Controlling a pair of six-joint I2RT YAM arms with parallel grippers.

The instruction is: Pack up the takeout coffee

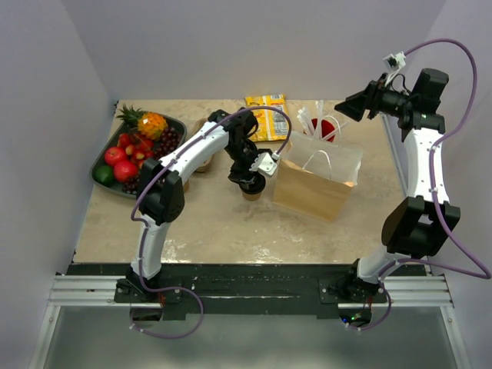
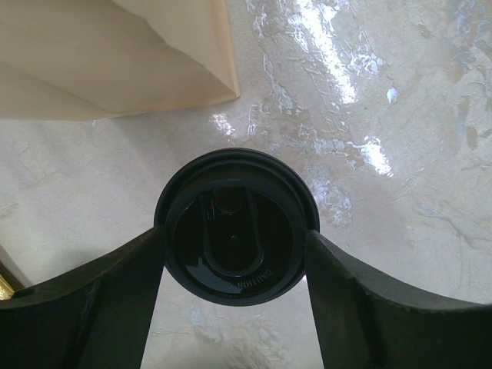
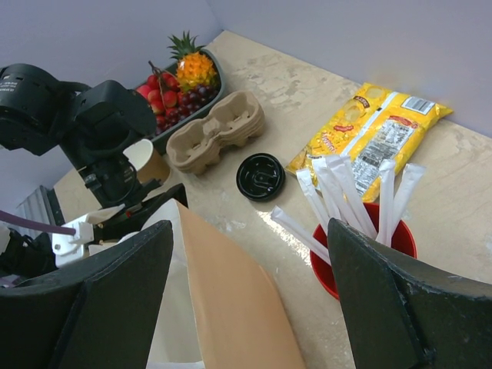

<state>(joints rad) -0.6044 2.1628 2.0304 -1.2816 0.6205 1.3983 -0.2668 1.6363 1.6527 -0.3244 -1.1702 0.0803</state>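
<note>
The takeout coffee (image 2: 235,207), a brown paper cup with a round black lid, stands just left of the open brown paper bag (image 1: 315,178). In the left wrist view I see its lid from straight above. My left gripper (image 2: 236,234) is over it, one finger touching each side of the lid rim, shut on it. In the top view the left gripper (image 1: 250,181) hides most of the cup (image 1: 250,194). My right gripper (image 1: 346,105) is open and empty, raised behind the bag. In its own view the right gripper (image 3: 250,231) looks out across the table.
A loose black lid (image 3: 260,176), a pulp cup carrier (image 3: 215,131) and a lidless paper cup (image 3: 142,157) lie left of the bag. A red cup of wrapped straws (image 3: 319,273) and a yellow snack packet (image 3: 369,131) are at the back. A fruit tray (image 1: 181,124) sits far left.
</note>
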